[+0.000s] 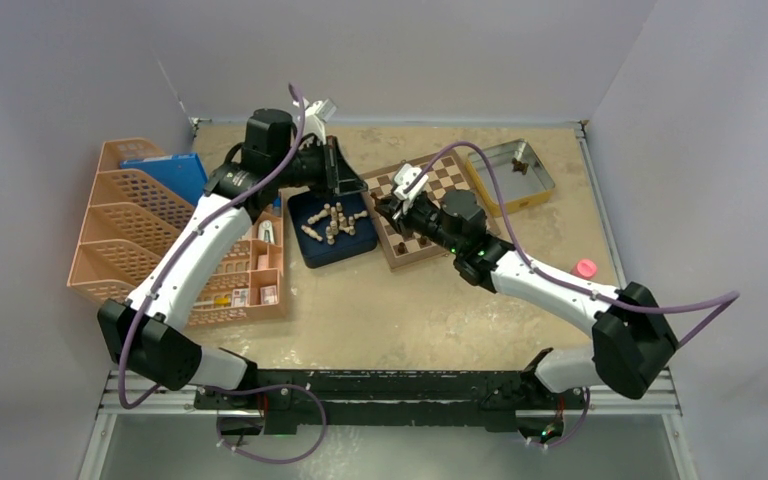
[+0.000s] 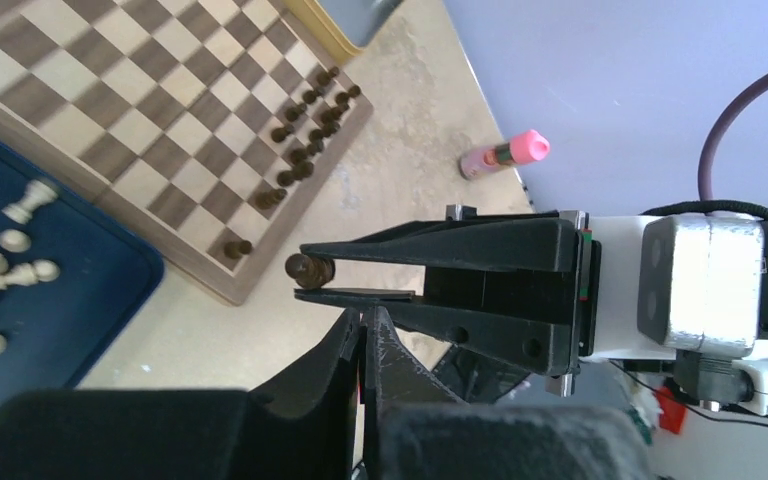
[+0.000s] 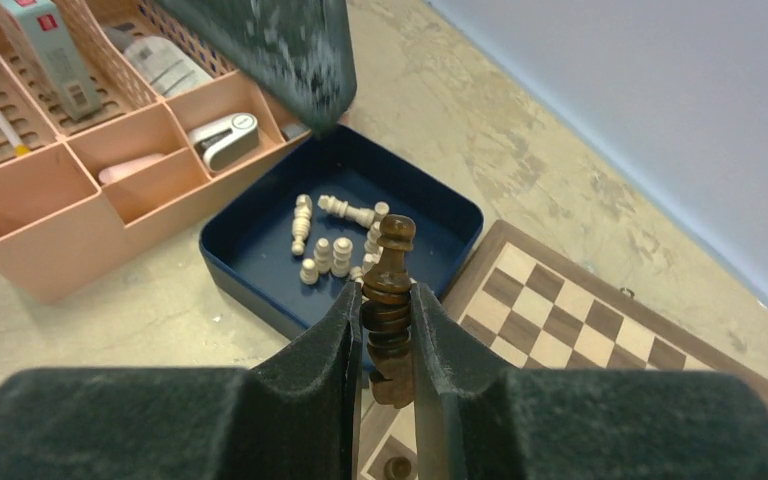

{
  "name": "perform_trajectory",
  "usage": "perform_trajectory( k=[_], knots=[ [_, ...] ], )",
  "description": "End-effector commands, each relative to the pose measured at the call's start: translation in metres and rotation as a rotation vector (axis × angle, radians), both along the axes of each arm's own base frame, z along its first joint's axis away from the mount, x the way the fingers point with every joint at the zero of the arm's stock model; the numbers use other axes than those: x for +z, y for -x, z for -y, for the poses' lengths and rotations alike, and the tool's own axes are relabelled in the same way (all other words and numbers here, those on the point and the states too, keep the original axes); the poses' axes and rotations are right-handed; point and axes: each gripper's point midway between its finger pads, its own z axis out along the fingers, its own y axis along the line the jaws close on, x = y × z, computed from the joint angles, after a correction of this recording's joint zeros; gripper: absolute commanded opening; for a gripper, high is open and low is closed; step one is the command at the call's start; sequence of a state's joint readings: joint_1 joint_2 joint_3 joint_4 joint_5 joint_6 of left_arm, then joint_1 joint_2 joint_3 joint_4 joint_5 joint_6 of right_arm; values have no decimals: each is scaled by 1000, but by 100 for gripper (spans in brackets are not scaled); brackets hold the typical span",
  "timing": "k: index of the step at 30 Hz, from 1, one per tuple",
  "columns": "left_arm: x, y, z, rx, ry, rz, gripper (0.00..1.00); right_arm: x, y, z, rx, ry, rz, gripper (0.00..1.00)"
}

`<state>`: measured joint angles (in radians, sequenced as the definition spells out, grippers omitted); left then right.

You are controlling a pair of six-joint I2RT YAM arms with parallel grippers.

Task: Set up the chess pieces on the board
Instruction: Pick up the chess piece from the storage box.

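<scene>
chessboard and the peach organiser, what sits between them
The dark blue tray, holding pale cream chess pieces, lies between the chessboard and the organiser; the top view shows it.

Dark chess piece [image 3: 392,272], base hidden between fingers [image 3: 332,345]

Robotics lab cell: plain partition walls [image 1: 70,60] enclosing worktable [image 1: 390,310].

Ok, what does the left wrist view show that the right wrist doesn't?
Only left wrist: the pink-capped tube and a cluster of dark pieces on the board. Only right wrist: the peach organizer. Both: the blue tray of pale pieces, the board, and the right gripper shut on a dark piece.
</scene>
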<state>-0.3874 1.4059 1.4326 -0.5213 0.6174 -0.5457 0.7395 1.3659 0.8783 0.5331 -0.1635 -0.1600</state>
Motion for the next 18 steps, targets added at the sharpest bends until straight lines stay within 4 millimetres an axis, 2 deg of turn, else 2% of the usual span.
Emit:
perform_trajectory(
  k=[1,4,8,11,18],
  knots=[
    [28,-13,-12,53,-47,153,0,28,-7,7,-67,-56,47,17],
    [26,-15,-15,71,-68,153,0,31,-4,8,-59,-67,59,16],
    [24,-12,-13,47,-71,130,27,37,0,5,-27,-71,73,17],
    [18,-12,-9,16,-74,104,39,40,7,-1,24,-77,75,17],
    [-1,-12,2,-51,-70,19,47,47,17,-4,65,-103,98,18]
  ],
)
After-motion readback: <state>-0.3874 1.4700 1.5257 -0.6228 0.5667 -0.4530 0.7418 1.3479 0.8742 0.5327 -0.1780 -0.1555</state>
